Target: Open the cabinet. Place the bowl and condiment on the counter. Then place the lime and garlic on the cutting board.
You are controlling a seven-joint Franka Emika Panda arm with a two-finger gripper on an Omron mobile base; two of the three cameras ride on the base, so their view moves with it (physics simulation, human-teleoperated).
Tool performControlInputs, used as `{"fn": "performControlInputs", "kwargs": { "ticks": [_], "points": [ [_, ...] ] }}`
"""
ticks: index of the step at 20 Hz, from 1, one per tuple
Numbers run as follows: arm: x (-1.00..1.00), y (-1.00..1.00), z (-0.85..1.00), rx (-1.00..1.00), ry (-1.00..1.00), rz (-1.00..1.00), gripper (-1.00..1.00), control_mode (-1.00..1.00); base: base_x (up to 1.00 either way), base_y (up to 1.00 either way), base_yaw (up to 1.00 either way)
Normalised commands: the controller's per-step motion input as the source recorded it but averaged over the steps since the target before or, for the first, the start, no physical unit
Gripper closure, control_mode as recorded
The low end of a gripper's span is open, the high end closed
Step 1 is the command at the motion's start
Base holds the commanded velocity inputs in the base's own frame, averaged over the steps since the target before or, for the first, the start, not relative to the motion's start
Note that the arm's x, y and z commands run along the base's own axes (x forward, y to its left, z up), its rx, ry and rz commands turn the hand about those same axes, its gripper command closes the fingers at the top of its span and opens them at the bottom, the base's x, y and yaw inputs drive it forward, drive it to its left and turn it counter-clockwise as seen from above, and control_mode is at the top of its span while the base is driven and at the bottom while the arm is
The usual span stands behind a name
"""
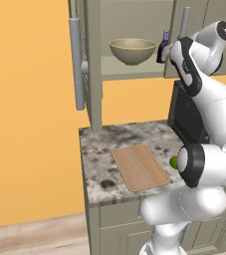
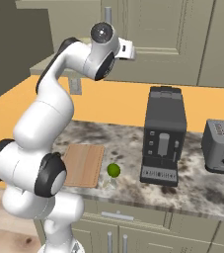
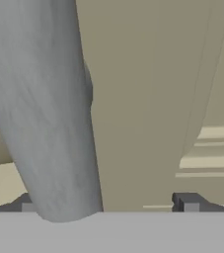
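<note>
**Right-hand cabinet door next, handle between open jaws**

White arm segments fill the lower right of the left base view, and the small bright green lime [image 1: 173, 162] is glimpsed beside the elbow, on the mottled grey-and-white stone counter [image 1: 97, 149]. The light-brown wooden cutting board [image 1: 140, 167] lies bare on that slab, its long axis running away from the camera and slightly leftward. Above, the grey-olive wall cabinet [image 1: 93, 60] is seen with its left door swung open; on the inner shelf the wide beige-olive bowl [image 1: 133, 51] sits upright, and the small dark bottle of condiment [image 1: 163, 48] stands just right of it, cap upward. The right door appears shut, and the hand is raised to its long grey cylindrical bar handle [image 1: 184, 22], whose long axis is vertical.

From the right base view, the lime [image 2: 113, 170] is seen on the counter just right of the cutting board [image 2: 84, 164], with a faint pale shape, possibly the garlic, below it. A dark coffee machine [image 2: 164, 136] and a grey toaster [image 2: 223, 146] stand further right.

In the hand view, the bar handle [image 3: 44, 108] looms between the fingertips [image 3: 185, 202] of the gripper [image 3: 106, 205], whose jaws are spread wide and hold nothing.

The opening of the cabinet is judged to be in hand. The next move calls for the jaws to be closed around the bar and the door to be pulled outward along its hinge arc.
</note>
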Motion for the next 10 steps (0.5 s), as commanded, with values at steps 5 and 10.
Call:
{"fn": "performControlInputs", "kwargs": {
  "ticks": [5, 10],
  "points": [
    [0.28, -0.12, 0.00, -0.01, -0.04, 0.00, 1.00, -1.00, 0.00, 0.00, 0.00],
    [0.15, -0.31, -0.12, -0.07, -0.08, -0.07, 1.00, -1.00, 0.00, 0.00, 0.00]
  ]
}}
